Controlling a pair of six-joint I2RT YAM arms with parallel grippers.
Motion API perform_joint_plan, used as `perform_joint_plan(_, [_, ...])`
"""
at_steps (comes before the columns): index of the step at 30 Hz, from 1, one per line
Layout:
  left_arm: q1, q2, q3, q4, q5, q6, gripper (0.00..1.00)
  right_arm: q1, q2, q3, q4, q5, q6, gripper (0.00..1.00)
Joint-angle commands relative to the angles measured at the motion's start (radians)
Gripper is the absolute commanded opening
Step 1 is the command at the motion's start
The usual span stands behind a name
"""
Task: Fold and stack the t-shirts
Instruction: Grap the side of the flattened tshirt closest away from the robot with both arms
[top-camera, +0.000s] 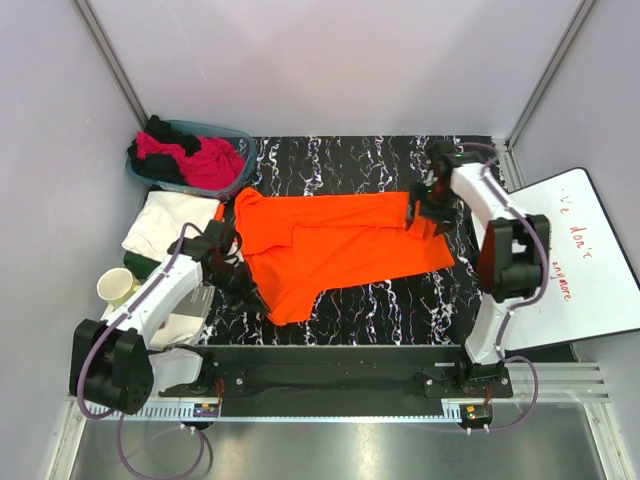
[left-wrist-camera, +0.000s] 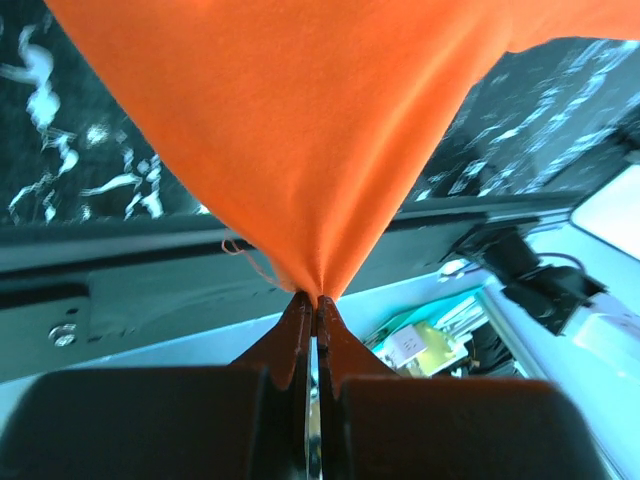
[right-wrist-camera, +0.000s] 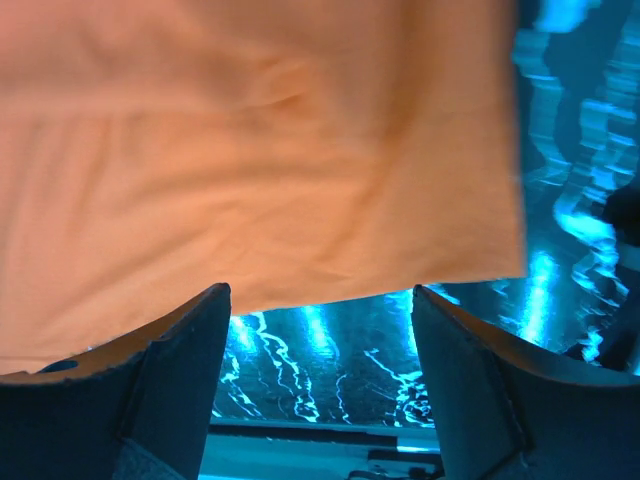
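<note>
A bright orange t-shirt (top-camera: 340, 245) lies spread flat on the black marbled table, and it covers the upper middle of the left wrist view (left-wrist-camera: 300, 120). My left gripper (top-camera: 245, 290) is shut on a pinch of its near-left edge, the cloth bunching into the fingertips (left-wrist-camera: 316, 300). At the shirt's far-right edge my right gripper (top-camera: 425, 212) stands open. In the right wrist view the orange cloth (right-wrist-camera: 260, 150) ends just ahead of that gripper (right-wrist-camera: 320, 295), with only bare table between the fingers. A folded white t-shirt (top-camera: 170, 222) lies to the left. Magenta (top-camera: 210, 162) and black (top-camera: 160, 130) t-shirts are heaped in the basket.
The teal plastic basket (top-camera: 240, 140) sits at the back left corner. A pale cup (top-camera: 115, 287) stands near the left arm's base. A white board with red writing (top-camera: 575, 260) lies right of the table, beside the right arm. Grey walls close in on three sides.
</note>
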Motion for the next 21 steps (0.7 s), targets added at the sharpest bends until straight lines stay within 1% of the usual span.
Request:
perform_joint_plan(1, [-0.012, -0.011, -0.046, -0.030, 0.006, 0.006, 0.00, -0.133, -0.118, -0.124, 0.037, -0.025, 0.102, 0.78])
perform_joint_plan(4, [-0.013, 0.018, -0.073, -0.021, -0.032, 0.032, 0.00, -0.150, -0.132, -0.221, 0.049, -0.027, 0.102, 0.74])
perform_joint_plan(6, [-0.017, 0.034, -0.074, -0.019, -0.067, 0.044, 0.00, -0.150, -0.141, -0.260, 0.052, -0.021, 0.111, 0.69])
perform_joint_plan(10, [-0.018, 0.052, -0.076, -0.012, -0.102, 0.059, 0.00, -0.152, -0.149, -0.327, 0.077, -0.016, 0.124, 0.65])
perform_joint_plan(21, [-0.024, 0.121, -0.010, -0.001, -0.142, 0.079, 0.00, -0.150, -0.084, -0.379, 0.098, -0.007, 0.108, 0.62])
